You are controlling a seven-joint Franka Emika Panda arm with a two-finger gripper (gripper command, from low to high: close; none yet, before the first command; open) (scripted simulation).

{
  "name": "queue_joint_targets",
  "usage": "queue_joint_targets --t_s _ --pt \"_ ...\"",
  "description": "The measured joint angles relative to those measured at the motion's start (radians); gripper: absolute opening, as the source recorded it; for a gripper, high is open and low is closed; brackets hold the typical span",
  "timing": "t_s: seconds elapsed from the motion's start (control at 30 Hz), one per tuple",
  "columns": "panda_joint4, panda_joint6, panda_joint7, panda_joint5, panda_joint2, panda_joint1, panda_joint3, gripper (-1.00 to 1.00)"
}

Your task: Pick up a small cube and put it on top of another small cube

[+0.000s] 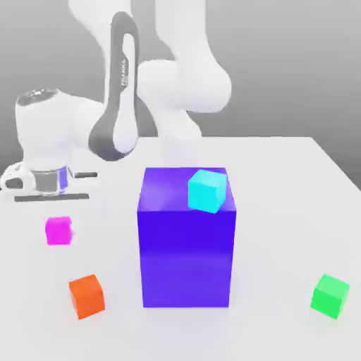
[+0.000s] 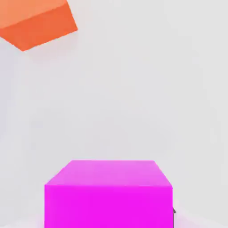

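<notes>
Now I see the magenta cube (image 1: 58, 230) on the bench (image 1: 282, 211), left-centre of the exterior frame; I cannot tell the end effector's state. An off-centre descent could nudge it toward the orange cube (image 1: 87, 295).

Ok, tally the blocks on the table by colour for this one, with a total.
Magenta cube: 1
Orange cube: 1
Green cube: 1
Cyan cube: 1, resting on top of the big block
Big purple-blue block: 1
Total: 5 (4 small cubes, 1 big block)
</notes>
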Motion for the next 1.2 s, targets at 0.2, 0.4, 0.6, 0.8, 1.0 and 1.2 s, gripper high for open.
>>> queue_joint_targets --t_s 0.2,0.4,0.6,0.8,1.0,1.2 --pt "0.175 -0.060 -0.218 -0.133 0.103 0.090 0.093 -1.00" --pt "0.346 -0.101 -0.441 -0.254 0.192 0.178 0.198 -1.00" --pt "0.475 -0.128 -0.529 -0.284 0.232 0.296 0.327 -1.00" --pt "0.492 -0.161 -0.280 -0.177 0.211 0.453 0.447 -1.00" --pt "0.488 -0.188 -0.003 -0.067 0.186 0.597 0.550 -1.00" --pt "0.479 -0.211 0.277 0.040 0.162 0.734 0.647 -1.00"
